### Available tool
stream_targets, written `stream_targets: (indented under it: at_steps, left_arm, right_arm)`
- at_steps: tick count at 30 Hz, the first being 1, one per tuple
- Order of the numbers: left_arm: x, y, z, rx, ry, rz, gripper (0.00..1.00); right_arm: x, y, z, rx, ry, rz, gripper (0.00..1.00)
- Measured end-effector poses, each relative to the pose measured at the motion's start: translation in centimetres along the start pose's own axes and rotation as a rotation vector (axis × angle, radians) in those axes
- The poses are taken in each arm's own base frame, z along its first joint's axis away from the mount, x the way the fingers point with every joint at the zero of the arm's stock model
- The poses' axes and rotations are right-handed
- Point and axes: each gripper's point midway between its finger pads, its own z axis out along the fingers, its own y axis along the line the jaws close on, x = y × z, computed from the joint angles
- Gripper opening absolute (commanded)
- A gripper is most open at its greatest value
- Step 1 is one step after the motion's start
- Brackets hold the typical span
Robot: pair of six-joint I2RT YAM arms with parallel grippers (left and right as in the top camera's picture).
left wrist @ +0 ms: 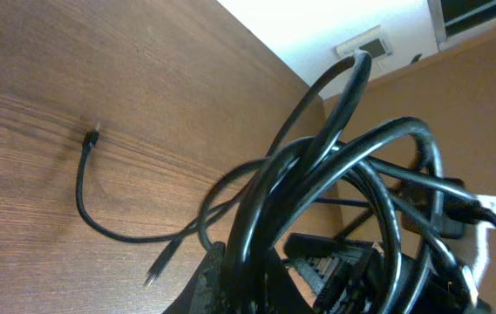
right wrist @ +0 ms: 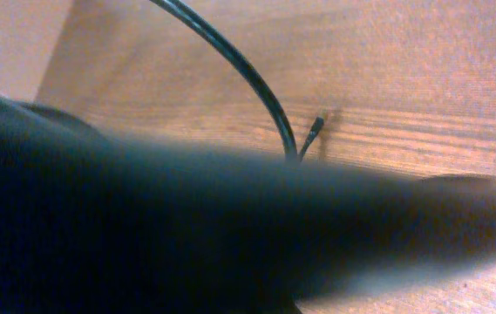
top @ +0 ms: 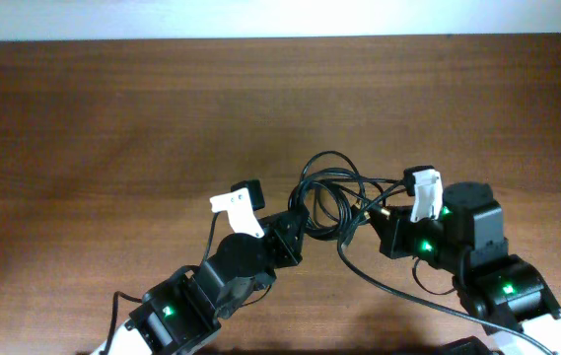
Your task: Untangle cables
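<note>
Mid-table, the cables [top: 331, 197] bunch well away from the far table [top: 112, 118] edge.

Dark brown wooden table [top: 112, 108] meets a pale wall [top: 280, 15] along its far edge

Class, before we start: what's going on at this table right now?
Two robot arms are working on a knot of thin black cables in the middle of the wooden table. The left gripper and the right gripper meet it from opposite sides; the left is clamped on it, and whether the right is too cannot be made out. The loops are tangled together, and one loose cord trails off past the right arm.
</note>
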Motion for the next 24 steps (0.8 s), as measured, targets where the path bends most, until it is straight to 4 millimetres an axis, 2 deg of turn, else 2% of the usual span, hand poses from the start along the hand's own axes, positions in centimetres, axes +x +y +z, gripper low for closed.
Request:
stream_targets:
  at_steps: [5, 10, 15, 24]
  left_arm:
    - [0.0, 0.0, 0.0, 0.001, 0.002, 0.0, 0.0]
    - [-1.3, 0.7, -0.1, -0.041, -0.076, 0.025, 0.0]
    - [-2.1, 1.1, -0.3, -0.067, -0.12, 0.063, 0.0]
    - [-1.6, 4.2, -0.9, -0.203, -0.101, 0.153, 0.0]
  right_arm:
    - [0.7, -0.6, 0.6, 0.019, 0.04, 0.016, 0.04]
    - [0.8, -0.7, 0.6, 0.023, 0.046, 0.019, 0.04]
    - [1.2, -1.6, 0.5, 0.074, 0.055, 0.028, 0.04]
    - [0.7, -1.8, -0.2, 0.099, 0.013, 0.013, 0.04]
